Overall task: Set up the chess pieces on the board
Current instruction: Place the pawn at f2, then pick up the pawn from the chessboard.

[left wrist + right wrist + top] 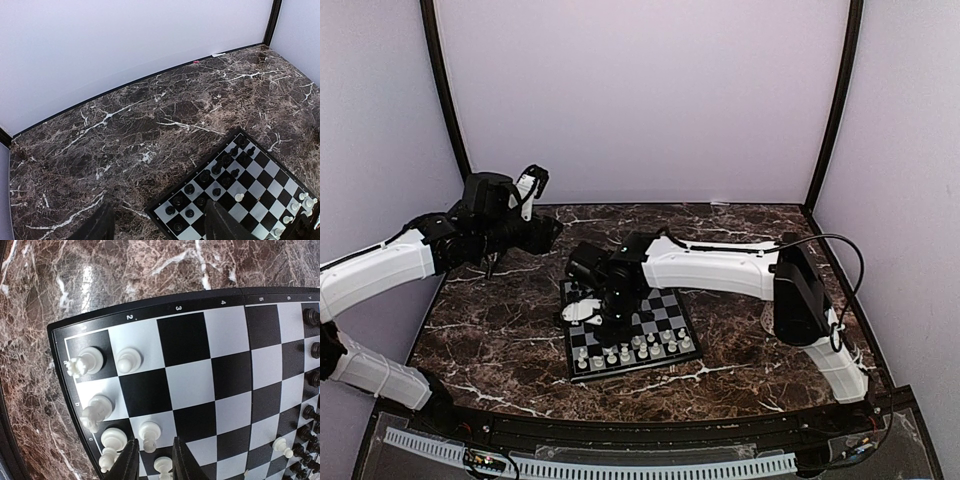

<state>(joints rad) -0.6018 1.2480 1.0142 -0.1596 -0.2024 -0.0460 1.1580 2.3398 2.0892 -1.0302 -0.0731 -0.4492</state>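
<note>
The board (665,308) lies mid-table, also in the left wrist view (260,180) and the right wrist view (190,340). White chess pieces (630,350) line its near rows; black pieces (205,176) fill the two far rows. My right gripper (155,462) hangs low over the white side (608,330), its jaws a little apart either side of a standing white pawn (150,432), not pinching it. Another white pawn (281,445) stands alone near the black pieces (311,316). My left gripper (160,227) is open and empty, raised over the table left of the board (545,232).
Dark marble tabletop (500,340) with pale walls close on three sides. A white rook (90,360), pawn (127,360) and knight (97,410) stand at the board's corner beside my right fingers (127,462). The right arm (720,268) stretches across the board's far edge.
</note>
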